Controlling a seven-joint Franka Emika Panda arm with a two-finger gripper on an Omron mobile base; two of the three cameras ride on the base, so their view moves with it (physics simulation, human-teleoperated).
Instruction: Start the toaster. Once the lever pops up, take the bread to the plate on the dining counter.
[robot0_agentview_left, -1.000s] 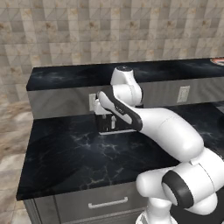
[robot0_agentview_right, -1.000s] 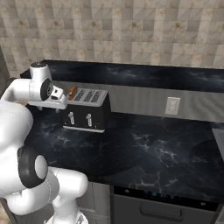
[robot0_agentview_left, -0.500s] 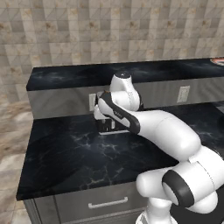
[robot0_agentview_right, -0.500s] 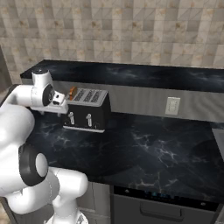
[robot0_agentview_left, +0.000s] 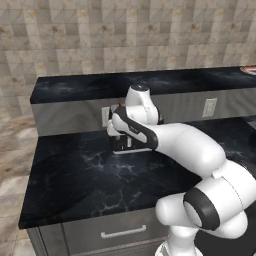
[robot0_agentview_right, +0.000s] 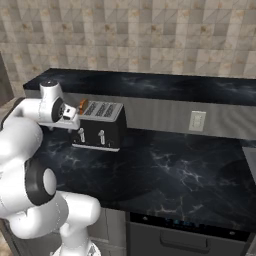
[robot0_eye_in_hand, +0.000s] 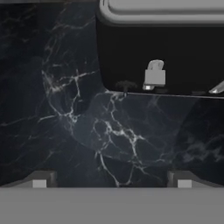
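The black toaster (robot0_agentview_right: 102, 127) with a silver slotted top stands on the lower counter against the grey panel of the dining counter (robot0_agentview_right: 160, 86). The bread (robot0_agentview_right: 83, 105), orange-brown, sticks up at the toaster's left end. My gripper (robot0_agentview_right: 75, 121) hangs open just in front of the toaster's left end, holding nothing. In the hand view the gripper (robot0_eye_in_hand: 111, 181) looks down at the counter, with the toaster (robot0_eye_in_hand: 131, 48) front at the top and a pale lever (robot0_eye_in_hand: 154, 74) ahead of the right fingertip (robot0_eye_in_hand: 183, 180). The plate (robot0_agentview_left: 248, 69) lies at the far right of the dining counter (robot0_agentview_left: 150, 80).
Wall sockets (robot0_agentview_right: 197, 120) sit in the grey panel right of the toaster. The lower black marbled counter (robot0_agentview_right: 165, 165) spreads in front, with a drawer front (robot0_agentview_left: 117, 232) below. A tiled wall (robot0_agentview_right: 150, 35) rises behind the dining counter.
The hand has dropped slightly and drawn in towards the toaster's left front corner. The jaws have stayed open. Toaster and bread have not moved.
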